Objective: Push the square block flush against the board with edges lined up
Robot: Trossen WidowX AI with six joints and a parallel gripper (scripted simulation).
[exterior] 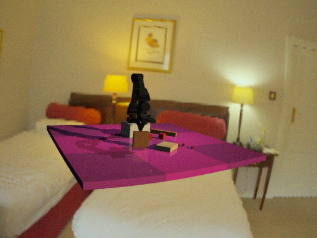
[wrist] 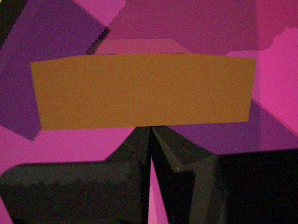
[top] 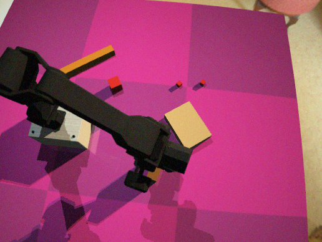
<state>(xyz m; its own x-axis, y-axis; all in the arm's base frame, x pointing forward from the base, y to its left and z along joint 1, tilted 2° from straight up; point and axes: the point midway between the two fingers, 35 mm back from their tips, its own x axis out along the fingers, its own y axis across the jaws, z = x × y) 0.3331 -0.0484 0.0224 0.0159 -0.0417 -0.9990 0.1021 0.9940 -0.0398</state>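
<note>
The arm [top: 90, 103] [exterior: 137, 84] is formed of matte black, angular links joined by bulky housings; black fingers [exterior: 140, 126] are tapered. The pale grey base [top: 82, 137] [exterior: 125, 130] is box-shaped, marked by small dark corner dots.

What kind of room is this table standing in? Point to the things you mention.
It looks like a bedroom, perhaps a hotel or guest room: there are two beds with white covers [exterior: 21, 159] [exterior: 160, 205], red bolsters [exterior: 74, 113] [exterior: 191, 122] by the headboards, and a lit yellow lamp [exterior: 115, 83].
</note>
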